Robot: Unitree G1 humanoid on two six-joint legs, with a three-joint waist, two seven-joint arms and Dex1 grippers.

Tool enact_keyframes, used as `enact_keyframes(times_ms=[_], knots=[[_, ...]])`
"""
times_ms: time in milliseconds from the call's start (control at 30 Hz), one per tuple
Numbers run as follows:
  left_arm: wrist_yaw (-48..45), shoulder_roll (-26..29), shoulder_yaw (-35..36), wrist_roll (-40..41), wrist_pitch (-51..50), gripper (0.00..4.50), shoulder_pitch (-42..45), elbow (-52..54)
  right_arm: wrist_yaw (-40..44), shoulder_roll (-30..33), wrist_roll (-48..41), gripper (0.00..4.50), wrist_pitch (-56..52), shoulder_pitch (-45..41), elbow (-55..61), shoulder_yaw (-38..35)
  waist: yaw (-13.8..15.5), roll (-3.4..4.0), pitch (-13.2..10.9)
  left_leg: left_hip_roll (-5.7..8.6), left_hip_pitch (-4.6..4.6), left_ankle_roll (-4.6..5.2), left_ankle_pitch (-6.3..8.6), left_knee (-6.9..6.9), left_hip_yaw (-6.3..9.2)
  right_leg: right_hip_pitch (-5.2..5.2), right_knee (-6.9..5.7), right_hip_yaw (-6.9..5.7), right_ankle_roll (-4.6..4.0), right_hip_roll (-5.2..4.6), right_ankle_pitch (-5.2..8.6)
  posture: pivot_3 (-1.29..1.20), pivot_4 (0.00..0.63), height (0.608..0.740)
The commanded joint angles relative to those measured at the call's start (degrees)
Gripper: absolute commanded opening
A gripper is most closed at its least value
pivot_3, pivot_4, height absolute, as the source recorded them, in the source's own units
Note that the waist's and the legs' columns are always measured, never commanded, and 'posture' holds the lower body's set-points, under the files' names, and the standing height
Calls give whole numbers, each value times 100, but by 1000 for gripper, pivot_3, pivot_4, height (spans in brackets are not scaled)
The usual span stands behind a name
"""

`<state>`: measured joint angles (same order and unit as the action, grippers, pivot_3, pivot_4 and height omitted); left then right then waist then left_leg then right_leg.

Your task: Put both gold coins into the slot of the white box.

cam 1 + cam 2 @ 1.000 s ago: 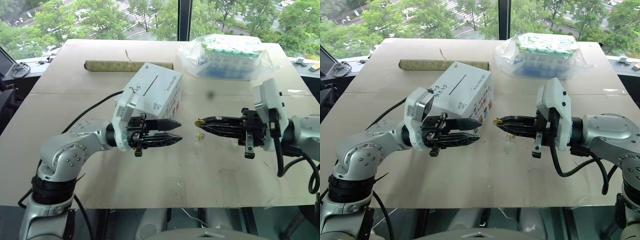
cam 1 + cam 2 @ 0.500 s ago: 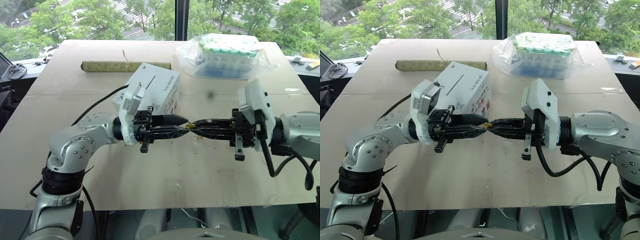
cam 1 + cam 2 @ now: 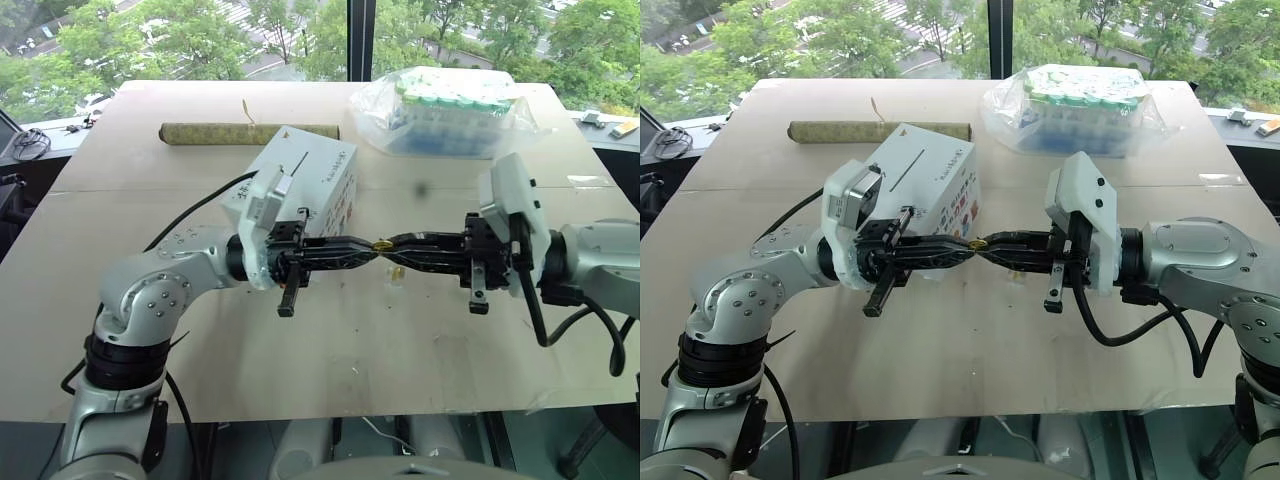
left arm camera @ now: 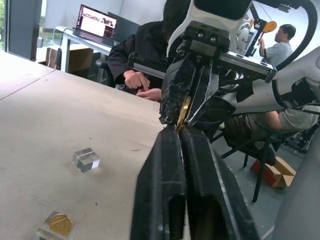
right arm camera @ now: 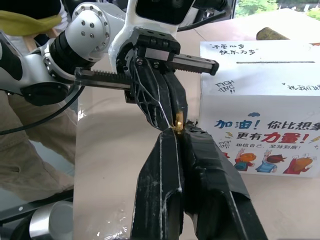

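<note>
Both pincers, left pincer [image 3: 368, 248] and right pincer [image 3: 394, 243], are pinching one gold coin [image 3: 382, 244] mid-air beside the white box [image 3: 312, 178], while the second coin [image 4: 61, 224] is lying on the surface, neither slotted yet.

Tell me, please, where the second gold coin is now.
The second gold coin lies on a clear holder on the table, beside another clear holder, below where the two grippers meet.

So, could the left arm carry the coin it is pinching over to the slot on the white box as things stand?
Not yet: the left gripper and right gripper both pinch the gold coin, though the white box with its slot sits just behind, nothing between.
</note>
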<state>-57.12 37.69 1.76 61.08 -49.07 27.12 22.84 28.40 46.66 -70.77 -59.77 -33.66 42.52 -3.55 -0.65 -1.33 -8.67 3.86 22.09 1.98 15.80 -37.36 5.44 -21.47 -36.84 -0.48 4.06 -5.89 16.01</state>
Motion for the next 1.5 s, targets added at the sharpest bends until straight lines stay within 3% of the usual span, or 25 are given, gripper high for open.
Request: enact_keyframes(times_ms=[33,1500], knots=[[-12,-37,96,178,-35,140,120,107,20,62,-258,0,116,-79,147,-76,-1,0,0,0,0,0,0,0,0,0,0,0,0,0,0,0,150,740],[-312,-217,-17,-574,604,140,-186,216,0,241,-321,0,253,-15,128,-32,3,0,0,0,2,0,0,0,0,0,1,0,0,0,0,0,150,740]])
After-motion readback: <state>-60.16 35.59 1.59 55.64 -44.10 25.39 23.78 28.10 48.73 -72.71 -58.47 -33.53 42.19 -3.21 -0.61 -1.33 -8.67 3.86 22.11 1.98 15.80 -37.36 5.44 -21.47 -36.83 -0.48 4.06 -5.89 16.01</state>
